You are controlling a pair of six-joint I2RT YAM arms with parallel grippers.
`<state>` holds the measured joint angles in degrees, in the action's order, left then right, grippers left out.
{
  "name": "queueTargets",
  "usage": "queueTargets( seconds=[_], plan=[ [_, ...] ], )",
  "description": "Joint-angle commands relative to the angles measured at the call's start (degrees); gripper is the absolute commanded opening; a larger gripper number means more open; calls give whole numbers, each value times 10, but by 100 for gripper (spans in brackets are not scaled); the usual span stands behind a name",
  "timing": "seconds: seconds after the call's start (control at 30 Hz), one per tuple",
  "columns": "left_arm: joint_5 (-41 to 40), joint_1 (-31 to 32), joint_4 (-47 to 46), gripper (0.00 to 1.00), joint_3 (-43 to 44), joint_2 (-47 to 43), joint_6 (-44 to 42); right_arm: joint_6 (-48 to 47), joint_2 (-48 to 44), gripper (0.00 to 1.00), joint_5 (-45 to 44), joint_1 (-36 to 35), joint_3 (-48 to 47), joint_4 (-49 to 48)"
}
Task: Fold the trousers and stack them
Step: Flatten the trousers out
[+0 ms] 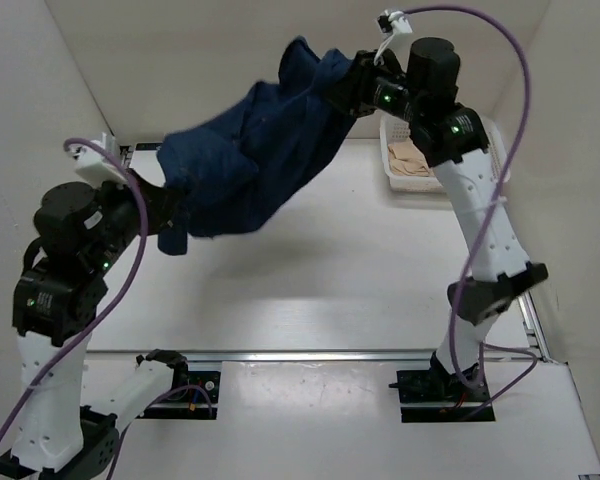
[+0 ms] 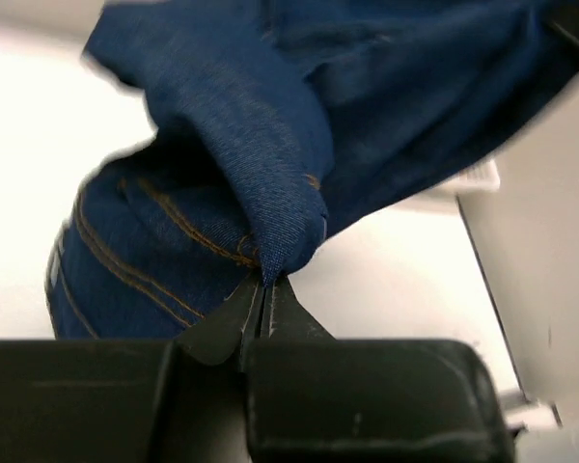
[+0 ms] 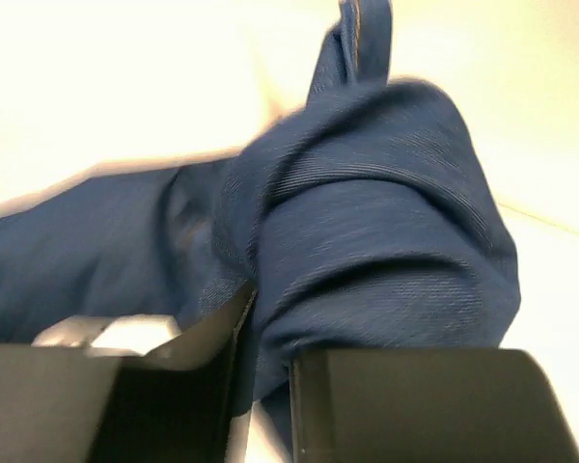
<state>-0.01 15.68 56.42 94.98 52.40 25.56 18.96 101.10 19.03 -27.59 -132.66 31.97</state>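
Observation:
The dark navy trousers [image 1: 255, 160] hang bunched in the air between my two arms, above the table's back half. My left gripper [image 1: 172, 218] is shut on a fold of the denim at the lower left; the left wrist view shows the fingertips [image 2: 262, 294] pinched on a cloth corner [image 2: 280, 241] with tan seam stitching beside it. My right gripper [image 1: 352, 88] is partly open on the upper right end, held higher; in the right wrist view the denim [image 3: 367, 241] bulges between and over the fingers [image 3: 222, 323]. The waistband patch is not visible.
A white basket [image 1: 395, 160] holding pale cloth stands at the table's back right, just behind my right arm. White walls enclose the table on the left, back and right. A metal rail [image 1: 310, 354] runs along the near edge.

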Motion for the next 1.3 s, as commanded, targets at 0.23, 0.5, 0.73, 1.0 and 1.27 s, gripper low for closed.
queueTargets(
  seconds=[0.23,0.5,0.73,1.0,1.27],
  plan=[
    [49,133,-66,10,-31,197,40,24,25,100,-126,104,119,96],
    [61,171,-66,10,100,346,29,17,-285,100,-110,169,490,63],
    [120,342,-86,10,275,508,38,-6,-459,99,-139,256,612,136],
    [148,252,-80,100,258,487,43,-18,-484,96,-142,266,589,167],
    [94,86,-80,10,78,379,41,96,-467,50,46,255,723,101]
  ],
)
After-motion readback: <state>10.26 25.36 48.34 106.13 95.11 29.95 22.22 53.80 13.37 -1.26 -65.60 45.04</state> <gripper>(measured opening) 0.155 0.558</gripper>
